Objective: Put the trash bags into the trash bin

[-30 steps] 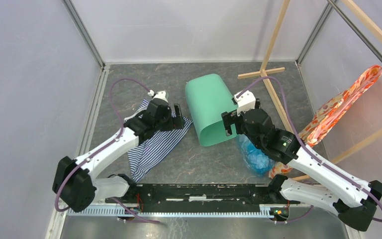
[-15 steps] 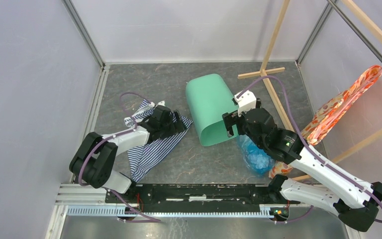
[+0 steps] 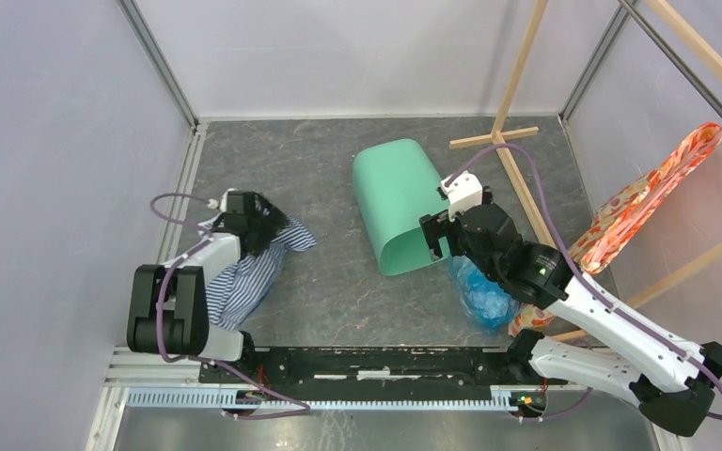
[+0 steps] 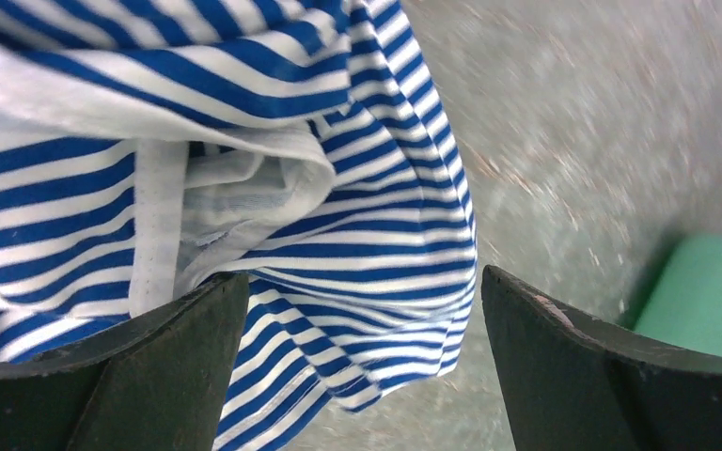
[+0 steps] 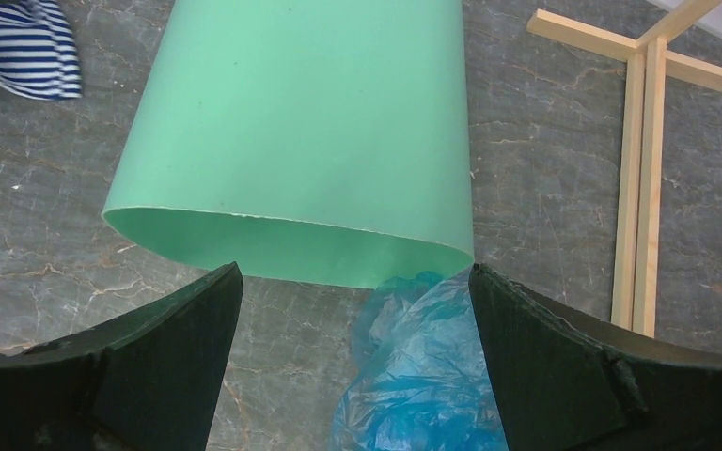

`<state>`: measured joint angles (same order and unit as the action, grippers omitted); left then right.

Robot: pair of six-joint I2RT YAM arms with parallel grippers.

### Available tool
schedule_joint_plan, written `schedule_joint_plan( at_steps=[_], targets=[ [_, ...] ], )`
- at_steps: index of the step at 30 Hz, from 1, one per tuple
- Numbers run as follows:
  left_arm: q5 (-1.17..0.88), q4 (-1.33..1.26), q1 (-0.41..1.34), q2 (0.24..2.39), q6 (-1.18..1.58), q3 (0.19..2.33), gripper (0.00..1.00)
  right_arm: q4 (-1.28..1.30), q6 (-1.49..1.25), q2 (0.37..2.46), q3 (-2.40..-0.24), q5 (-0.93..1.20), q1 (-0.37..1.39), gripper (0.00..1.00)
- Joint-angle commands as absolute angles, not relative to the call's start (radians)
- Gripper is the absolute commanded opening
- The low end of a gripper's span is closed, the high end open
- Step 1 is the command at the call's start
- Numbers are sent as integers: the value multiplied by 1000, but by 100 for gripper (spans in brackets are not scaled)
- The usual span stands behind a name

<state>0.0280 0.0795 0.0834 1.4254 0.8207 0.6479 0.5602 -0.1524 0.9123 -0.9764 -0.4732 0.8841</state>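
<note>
The mint-green trash bin (image 3: 395, 202) lies on its side, its mouth facing the near edge; it also shows in the right wrist view (image 5: 310, 122). The crinkly light-blue trash bag (image 3: 481, 291) lies on the floor at the right corner of that mouth, outside the bin. My right gripper (image 3: 435, 246) is open and empty, hovering above the mouth's rim with the bag (image 5: 432, 376) well below its fingers (image 5: 355, 366). My left gripper (image 3: 258, 225) is at the far left, open, over the blue-white striped cloth (image 4: 338, 188).
The striped cloth (image 3: 244, 268) lies bunched on the floor by the left wall. A wooden rack (image 3: 512, 141) stands to the right of the bin, with orange floral fabric (image 3: 649, 202) hanging on it. The cage walls enclose the grey floor.
My left arm has swung left and back, and the striped cloth has gone with it, away from the bin, and bunched up. The right arm, bin and bag have barely moved.
</note>
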Motion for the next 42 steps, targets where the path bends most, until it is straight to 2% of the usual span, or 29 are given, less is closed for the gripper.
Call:
schedule_joint_plan(
  at_steps=[1,6,11,24,42],
  targets=[
    [100,241,-67,1395,777,674,100,559,-149,922,-1027,-485,891,98],
    [91,299,-188,1387,708,788,100,568,-138,915,-1027,-495,890,98],
    [27,312,-154,1335,616,872,100,581,-130,913,-1026,-510,891,98],
    [238,358,373,1057,613,845,100,556,-96,917,-1041,-535,890,98],
    [561,390,1024,1018,782,734,100,500,-80,934,-1048,-554,890,98]
  ],
)
